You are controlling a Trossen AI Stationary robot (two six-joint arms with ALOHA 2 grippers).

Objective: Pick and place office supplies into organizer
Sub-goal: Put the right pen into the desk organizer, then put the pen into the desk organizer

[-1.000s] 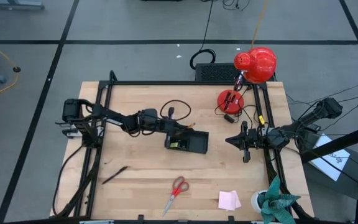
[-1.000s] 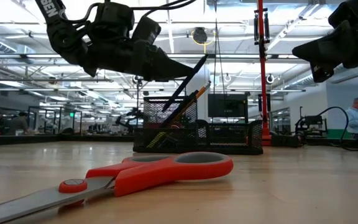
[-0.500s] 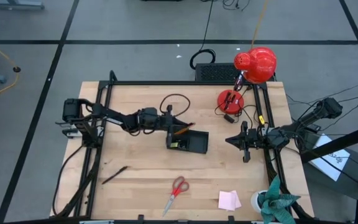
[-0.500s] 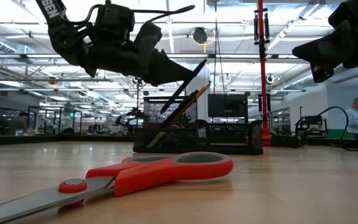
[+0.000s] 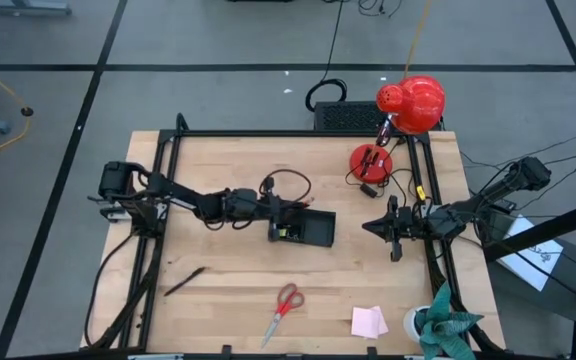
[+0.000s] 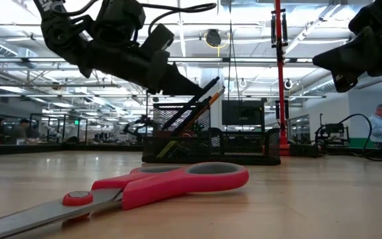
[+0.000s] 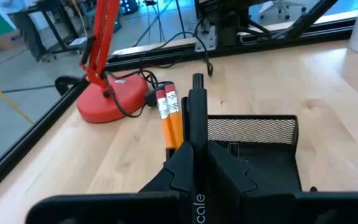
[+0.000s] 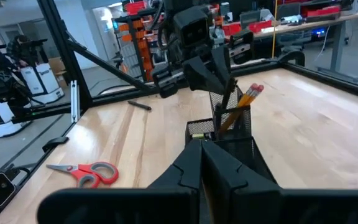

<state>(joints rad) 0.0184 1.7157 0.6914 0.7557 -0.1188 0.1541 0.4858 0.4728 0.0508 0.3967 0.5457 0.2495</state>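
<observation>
The black mesh organizer (image 5: 313,230) stands mid-table; two orange pencils (image 7: 169,115) lean in the tall cup at its left end. My left gripper (image 5: 286,212) is over that cup, shut on a black pen (image 7: 197,99) that slants beside the pencils (image 6: 207,101). Red-handled scissors (image 5: 283,308) lie flat near the table's near edge, a pink sticky-note pad (image 5: 368,320) to their right, and another black pen (image 5: 183,282) lies toward the near left. My right gripper (image 5: 370,225) hovers shut to the right of the organizer. My left gripper pinches the black pen's shaft (image 7: 196,134) between its two fingers, coming slantwise from the table's left and above, with the fingers running across the pen. The pen's upper end (image 6: 215,81) sticks out past the fingertips; its lower part slants down into the cup, hidden by the mesh.
A red lamp base (image 5: 370,160) with cables stands at the far right, the lamp head (image 5: 413,100) beyond the table edge. A white pot with a green plant (image 5: 450,325) sits at the near right corner. Bare wood lies between organizer and scissors.
My left gripper has moved down toward the organizer's cup, tipping as it went. The pen in it has sunk lower and now leans flatter, close along the orange pencils. The right arm has kept still.
</observation>
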